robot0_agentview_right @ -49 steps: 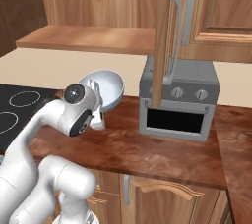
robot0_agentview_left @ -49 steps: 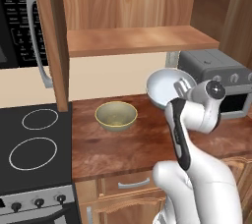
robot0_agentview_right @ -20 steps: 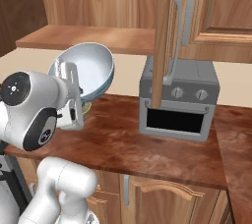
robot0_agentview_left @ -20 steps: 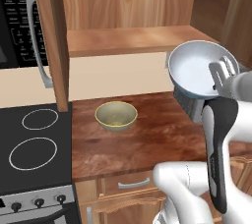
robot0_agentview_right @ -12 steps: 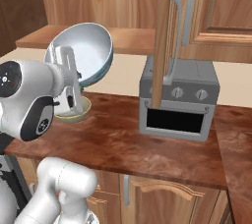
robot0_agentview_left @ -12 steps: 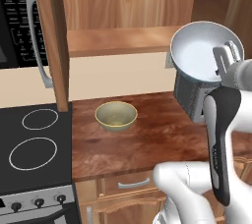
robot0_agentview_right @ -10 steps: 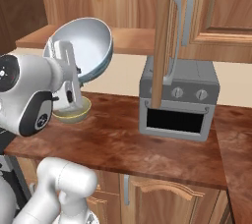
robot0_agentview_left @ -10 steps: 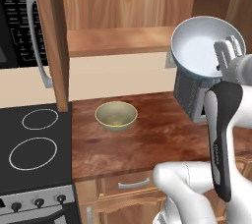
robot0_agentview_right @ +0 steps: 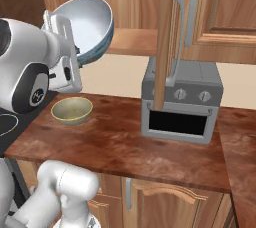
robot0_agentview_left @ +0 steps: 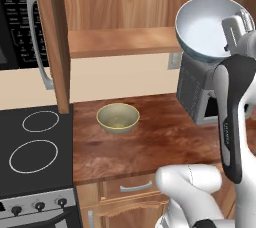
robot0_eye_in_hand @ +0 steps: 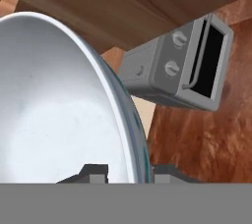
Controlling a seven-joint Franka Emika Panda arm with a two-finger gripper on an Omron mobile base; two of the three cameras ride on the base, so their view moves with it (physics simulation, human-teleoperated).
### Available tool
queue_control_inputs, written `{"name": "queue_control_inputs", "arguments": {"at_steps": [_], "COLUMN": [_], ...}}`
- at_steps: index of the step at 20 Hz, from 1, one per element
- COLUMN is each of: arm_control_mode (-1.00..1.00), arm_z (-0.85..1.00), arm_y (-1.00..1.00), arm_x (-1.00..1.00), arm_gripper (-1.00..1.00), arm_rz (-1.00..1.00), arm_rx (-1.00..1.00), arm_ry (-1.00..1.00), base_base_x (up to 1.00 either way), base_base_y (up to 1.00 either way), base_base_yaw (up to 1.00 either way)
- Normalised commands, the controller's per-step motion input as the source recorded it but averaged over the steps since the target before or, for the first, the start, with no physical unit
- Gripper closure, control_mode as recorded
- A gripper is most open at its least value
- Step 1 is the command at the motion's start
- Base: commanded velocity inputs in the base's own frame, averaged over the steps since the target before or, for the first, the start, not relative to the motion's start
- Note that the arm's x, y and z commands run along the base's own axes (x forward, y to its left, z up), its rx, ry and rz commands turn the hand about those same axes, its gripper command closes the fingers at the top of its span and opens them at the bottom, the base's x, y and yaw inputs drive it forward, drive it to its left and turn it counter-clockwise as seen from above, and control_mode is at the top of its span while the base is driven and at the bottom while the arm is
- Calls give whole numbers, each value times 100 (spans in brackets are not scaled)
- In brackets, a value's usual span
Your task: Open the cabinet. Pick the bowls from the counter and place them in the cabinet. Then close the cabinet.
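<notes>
White bowl (robot0_agentview_left: pixel 207 27) held aloft at upper right of the left base view, upper left of the right base view, tilted on edge with its pale interior facing the camera. The gripper (robot0_eye_in_hand: pixel 129 171) is clamped on the bowl's rim, one fingertip (robot0_eye_in_hand: pixel 93 171) inside the wall and the other outside, as the hand view shows at lower centre. The bowl appears rigid, smooth and thin-walled; judged light but slippery and breakable, so a rim pinch is the available hold, and the tilt suggests it could pivot about the fingers. Olive bowl (robot0_agentview_left: pixel 118 117) rests upright on the counter (robot0_agentview_left: pixel 150 147), centre-left in the left base view, near the stovetop (robot0_agentview_left: pixel 30 152). The cabinet (robot0_agentview_left: pixel 120 17) stands open, its shelf (robot0_agentview_left: pixel 120 42) bare; one door (robot0_agentview_right: pixel 167 37) hangs edge-on before the toaster oven (robot0_agentview_right: pixel 180 102) in the right base view.

Compared with the frame two and a half seconds earlier, the white bowl has risen from just above counter level to shelf height and tilted further over; the olive bowl has not moved.
</notes>
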Motion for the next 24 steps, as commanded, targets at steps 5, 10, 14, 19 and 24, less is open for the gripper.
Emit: {"name": "queue_control_inputs", "arguments": {"at_steps": [5, 10, 14, 19, 24], "arm_control_mode": [-100, -100, -100, -100, -100], "arm_z": [6, 0, 0, -5, -10], "arm_y": [0, 0, 0, 0, -5], "arm_x": [48, 49, 37, 26, 29], "arm_gripper": [100, 100, 100, 100, 100], "arm_rz": [4, 1, 0, 0, 0], "arm_rx": [0, 0, 0, 0, 0], "arm_ry": [15, 14, 2, -1, -1], "base_base_x": [0, 0, 0, 0, 0], "base_base_y": [0, 0, 0, 0, 0], "base_base_yaw": [0, 0, 0, 0, 0]}}
